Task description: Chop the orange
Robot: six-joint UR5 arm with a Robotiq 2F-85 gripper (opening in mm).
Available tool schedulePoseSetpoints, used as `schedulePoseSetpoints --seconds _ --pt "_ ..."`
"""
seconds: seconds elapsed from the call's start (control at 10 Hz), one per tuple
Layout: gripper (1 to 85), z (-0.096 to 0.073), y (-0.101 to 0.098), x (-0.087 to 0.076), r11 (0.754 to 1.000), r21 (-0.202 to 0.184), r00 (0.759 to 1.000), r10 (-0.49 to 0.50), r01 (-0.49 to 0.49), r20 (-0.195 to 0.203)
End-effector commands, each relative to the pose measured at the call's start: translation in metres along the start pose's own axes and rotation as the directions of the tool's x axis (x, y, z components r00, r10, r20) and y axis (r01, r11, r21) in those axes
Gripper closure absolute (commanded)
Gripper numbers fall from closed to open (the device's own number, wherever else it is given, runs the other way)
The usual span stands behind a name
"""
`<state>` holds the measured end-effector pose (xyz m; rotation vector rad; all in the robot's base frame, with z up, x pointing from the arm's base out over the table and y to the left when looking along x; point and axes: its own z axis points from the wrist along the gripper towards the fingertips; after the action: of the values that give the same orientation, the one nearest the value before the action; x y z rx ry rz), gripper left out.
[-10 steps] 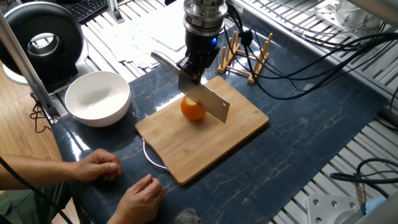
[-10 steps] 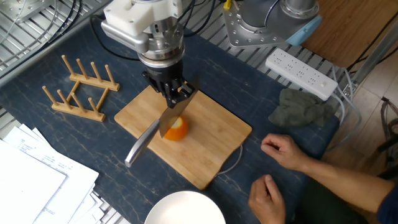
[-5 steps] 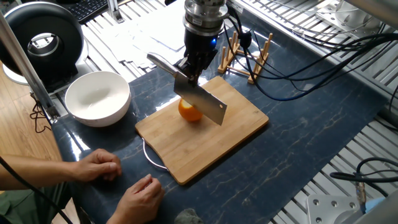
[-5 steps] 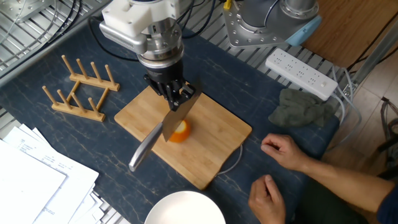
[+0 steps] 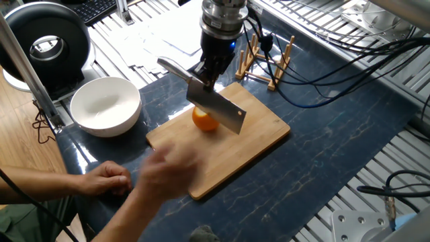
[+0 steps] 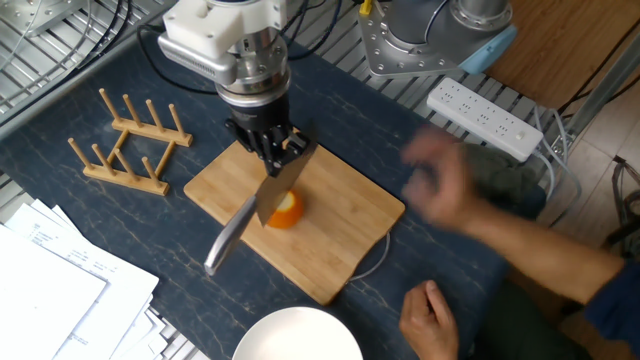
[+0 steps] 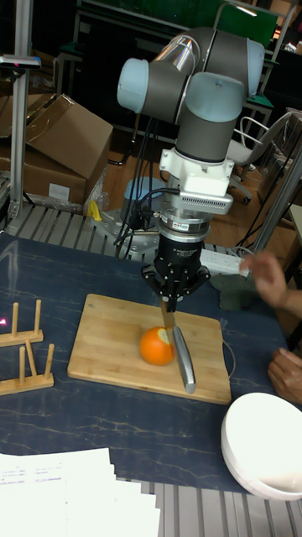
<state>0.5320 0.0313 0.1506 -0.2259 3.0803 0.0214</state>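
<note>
The orange [image 5: 205,120] sits whole near the middle of the bamboo cutting board [image 5: 222,144], its pale cut patch turned up beside the blade in the tall fixed view. The cleaver [image 5: 216,109] lies across its top. Against the pictures of a second ago the blade stands slightly lower and the fruit has shifted a little toward the bowl side of the board, so it seems to have rolled or been nudged, not split; no flesh or second half shows in any view. The pincer [image 6: 272,148] is clamped on the cleaver by the blade's spine, some way along from the handle, and the handle points out toward the board's edge.

The bigger change is the person's hand [image 5: 166,171]: it rested on the table [image 5: 336,134] half a second ago and is now a blur, lifted and moving over the near part of the board. From the other side it blurs past the grey cloth [image 6: 500,172]; the second hand [image 6: 432,318] rests by the white bowl [image 5: 105,105].

My judgement is that the chop is not yet made, and a hand this close to the blade argues against any downward stroke until it clears.
</note>
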Motion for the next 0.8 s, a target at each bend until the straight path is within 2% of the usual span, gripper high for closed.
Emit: schedulePoseSetpoints --seconds 0.0,0.3,0.6,0.7 --pt "84.3 -0.008 -0.005 -0.001 0.999 0.027 1.000 -0.026 0.026 -0.008" --pt "84.3 -0.007 0.000 0.001 1.000 0.016 1.000 -0.024 0.024 -0.018" --pt "84.3 -0.007 0.007 0.008 1.000 -0.025 0.999 -0.012 0.011 -0.042" --pt "84.3 -0.010 0.007 0.009 1.000 -0.015 0.999 -0.009 0.008 -0.053"
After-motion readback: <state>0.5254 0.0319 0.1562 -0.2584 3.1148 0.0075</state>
